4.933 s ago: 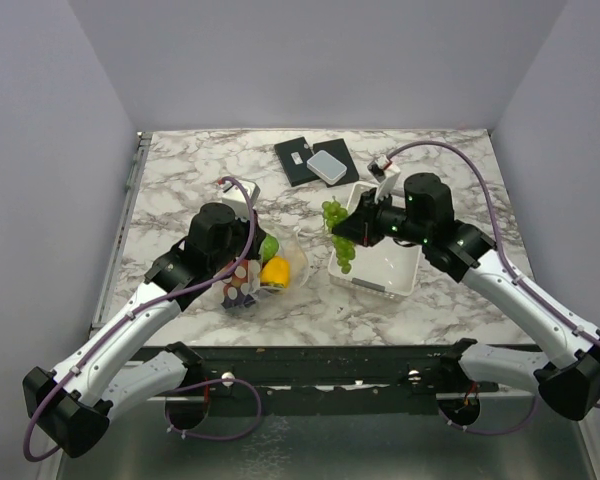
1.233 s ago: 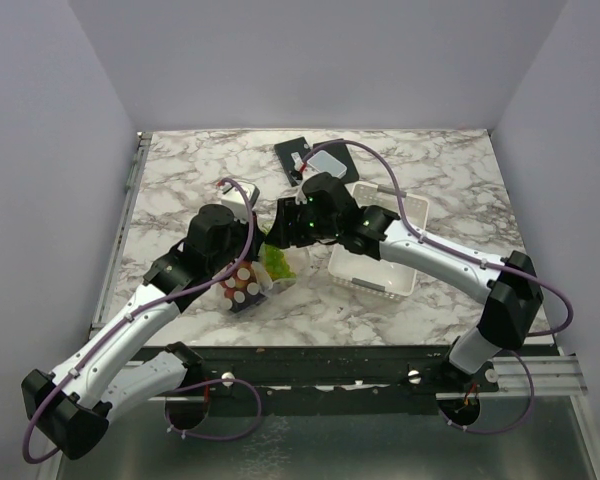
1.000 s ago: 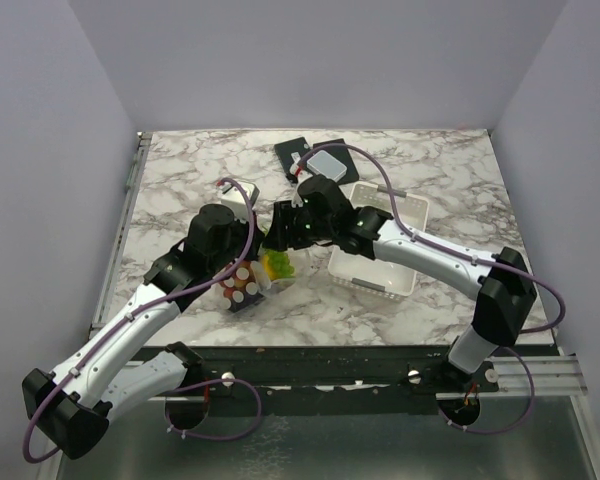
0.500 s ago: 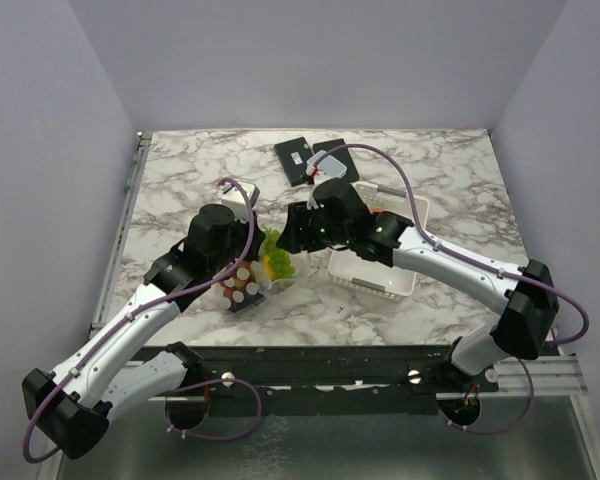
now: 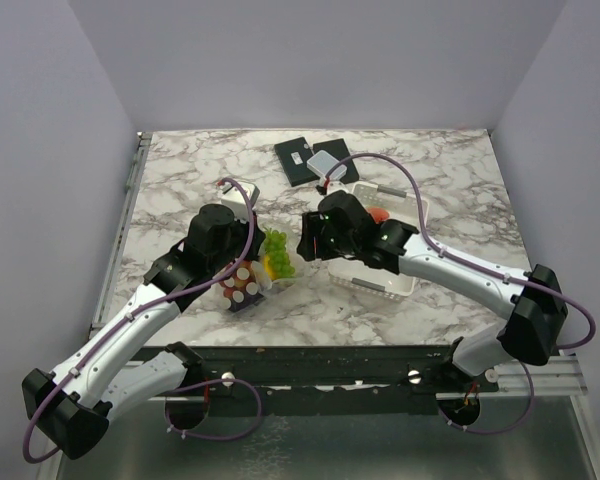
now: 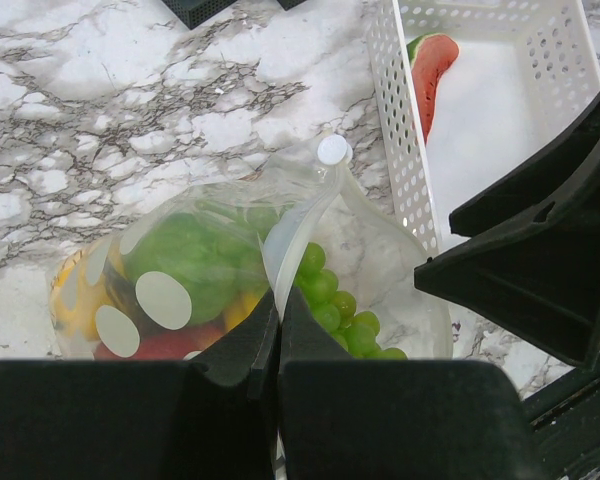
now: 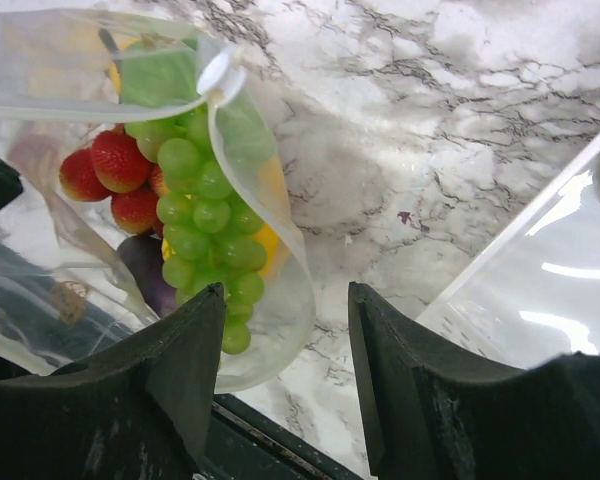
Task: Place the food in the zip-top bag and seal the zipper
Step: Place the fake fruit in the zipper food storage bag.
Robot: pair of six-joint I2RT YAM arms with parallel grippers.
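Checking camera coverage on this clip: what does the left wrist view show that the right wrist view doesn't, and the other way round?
Left wrist only: the left gripper shut on the mouth edge of the zip-top bag, and the watermelon slice lying plainly in the white basket. Right wrist only: the strawberries and eggplant as clear shapes inside the bag. Both: the green grapes in the dotted bag, on the marble table.
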